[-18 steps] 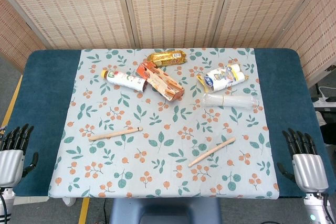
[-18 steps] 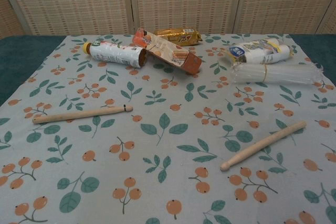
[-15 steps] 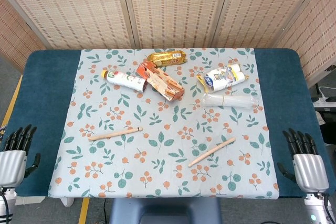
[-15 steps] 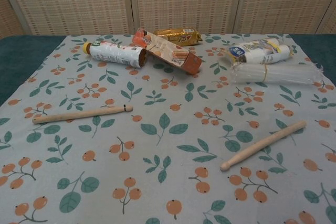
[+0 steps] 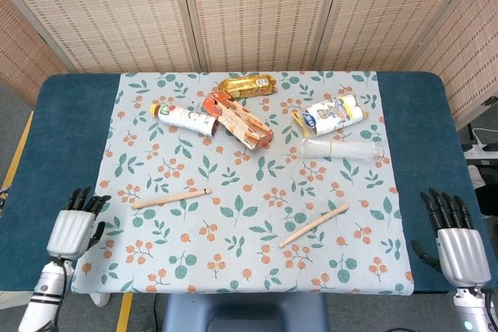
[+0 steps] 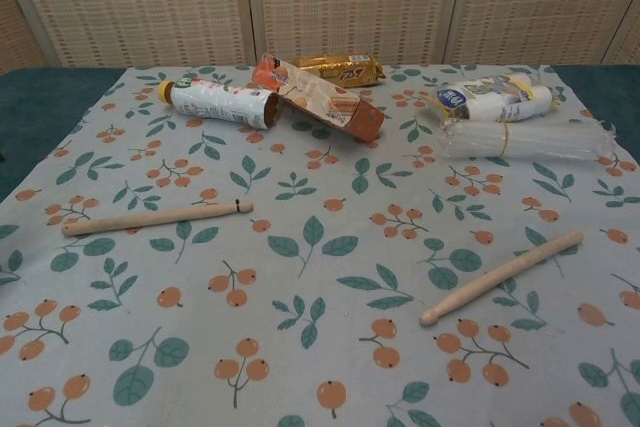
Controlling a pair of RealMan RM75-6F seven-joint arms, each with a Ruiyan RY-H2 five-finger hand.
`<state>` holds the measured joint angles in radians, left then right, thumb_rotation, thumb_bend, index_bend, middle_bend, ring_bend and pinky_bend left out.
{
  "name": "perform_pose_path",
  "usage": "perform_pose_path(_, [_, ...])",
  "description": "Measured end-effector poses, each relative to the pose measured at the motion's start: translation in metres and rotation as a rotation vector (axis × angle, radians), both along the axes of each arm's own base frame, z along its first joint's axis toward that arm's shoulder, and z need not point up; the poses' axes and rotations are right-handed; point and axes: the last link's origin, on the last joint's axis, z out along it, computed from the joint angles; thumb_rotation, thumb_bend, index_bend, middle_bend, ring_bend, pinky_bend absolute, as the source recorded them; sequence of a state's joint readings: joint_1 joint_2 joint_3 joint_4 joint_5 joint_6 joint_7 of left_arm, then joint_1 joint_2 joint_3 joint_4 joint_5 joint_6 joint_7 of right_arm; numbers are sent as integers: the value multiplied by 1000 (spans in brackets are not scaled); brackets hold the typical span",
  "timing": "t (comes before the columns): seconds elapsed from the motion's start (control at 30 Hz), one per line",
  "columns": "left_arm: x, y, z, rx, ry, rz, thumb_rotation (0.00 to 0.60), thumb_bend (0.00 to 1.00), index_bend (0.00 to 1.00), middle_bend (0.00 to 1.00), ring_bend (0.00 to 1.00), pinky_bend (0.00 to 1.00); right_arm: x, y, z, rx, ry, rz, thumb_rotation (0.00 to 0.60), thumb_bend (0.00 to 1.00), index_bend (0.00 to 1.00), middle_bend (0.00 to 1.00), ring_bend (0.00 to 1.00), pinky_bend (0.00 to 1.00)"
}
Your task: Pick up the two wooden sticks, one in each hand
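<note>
Looking down from the head view, I have both sticks lying flat on the leaf-print cloth (image 5: 156,153) that covers the counter (image 5: 62,130): the left wooden stick (image 5: 171,197) sits near my left hand (image 5: 72,231), the right wooden stick (image 5: 314,225) lies at a slant, well apart from my right hand (image 5: 459,250). Both hands hold nothing, fingers extended and apart. I judge the sticks light, stiff and smooth, and being round they will likely roll if nudged (a side push would send them off), so I would take each near its middle with a pinch from above, pressing down lightly. Neither stick is lifted yet. At the far side lie packages, all on their sides: a white bottle (image 5: 183,117) with a yellow cap, a torn orange carton (image 5: 240,121), a gold wrapper (image 5: 247,86), a white-and-blue packet (image 5: 331,114), and a clear sleeve (image 5: 342,149) whose contents I cannot make out.
</note>
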<state>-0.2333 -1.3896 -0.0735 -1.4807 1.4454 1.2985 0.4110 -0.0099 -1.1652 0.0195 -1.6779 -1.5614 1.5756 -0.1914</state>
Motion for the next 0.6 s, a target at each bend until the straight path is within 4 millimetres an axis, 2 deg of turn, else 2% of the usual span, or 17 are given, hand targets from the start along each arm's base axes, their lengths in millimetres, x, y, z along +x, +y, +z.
perform_pose_path(0.23, [27,27,-47,-38,134,13,600,476,246,351,156,141,-1,1,0,20,-9,0,600,196,0,16,0,0])
perform_pose_path(0.4, [47,43,-81,-75,170,39,600,476,256,329,158,144,-1,1,-1,26,-8,-6,600,196,0,16,0,0])
perform_pose_path(0.6, [55,56,-95,-68,193,26,600,476,262,316,161,149,-2,1,-1,33,-11,-14,600,196,0,16,0,0])
